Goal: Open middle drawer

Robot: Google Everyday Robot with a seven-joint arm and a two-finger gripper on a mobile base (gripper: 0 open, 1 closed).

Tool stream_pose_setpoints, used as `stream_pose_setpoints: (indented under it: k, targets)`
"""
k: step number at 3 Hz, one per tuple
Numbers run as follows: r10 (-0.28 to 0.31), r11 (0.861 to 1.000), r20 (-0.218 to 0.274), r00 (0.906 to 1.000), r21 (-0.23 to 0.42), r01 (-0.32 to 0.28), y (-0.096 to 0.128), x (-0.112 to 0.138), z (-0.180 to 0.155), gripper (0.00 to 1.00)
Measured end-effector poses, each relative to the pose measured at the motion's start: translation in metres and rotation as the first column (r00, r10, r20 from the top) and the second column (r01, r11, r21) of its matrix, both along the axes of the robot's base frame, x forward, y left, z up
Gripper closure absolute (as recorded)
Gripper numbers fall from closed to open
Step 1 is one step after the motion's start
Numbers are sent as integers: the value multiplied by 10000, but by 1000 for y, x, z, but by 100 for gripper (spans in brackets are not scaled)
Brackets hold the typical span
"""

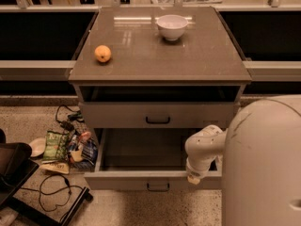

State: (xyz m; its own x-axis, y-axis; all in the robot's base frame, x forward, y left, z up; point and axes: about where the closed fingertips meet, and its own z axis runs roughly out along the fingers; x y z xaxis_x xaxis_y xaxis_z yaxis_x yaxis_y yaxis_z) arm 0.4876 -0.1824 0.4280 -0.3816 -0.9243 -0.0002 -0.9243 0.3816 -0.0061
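The middle drawer [150, 179] is pulled far out from the grey cabinet. Its plain grey inside [143, 149] shows empty, and its small black handle [157, 187] faces me. The taller-fronted top drawer [157, 114] sits above it, with its handle [157, 120] and a dark gap over it. The lowest drawer is hidden under the open one. My gripper [193, 176] is at the end of the pale arm [204, 145]. It hangs at the top edge of the middle drawer's front, near its right end.
On the cabinet top [160, 55] lie an orange [102, 53] at the left and a white bowl [171, 26] at the back. Snack packets [66, 147], a black cable [54, 189] and a dark bag [11, 166] lie on the floor at the left. My pale body [263, 164] fills the right.
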Motion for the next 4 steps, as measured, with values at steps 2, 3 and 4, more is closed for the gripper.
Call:
stream_pose_setpoints:
  k: [2, 3, 4]
  targets:
    - [2, 10000, -25, 10000, -4, -2, 0, -1, -1, 4]
    - [3, 10000, -36, 10000, -6, -3, 0, -1, -1, 0]
    - [2, 10000, -36, 10000, -4, -2, 0, -2, -1, 0]
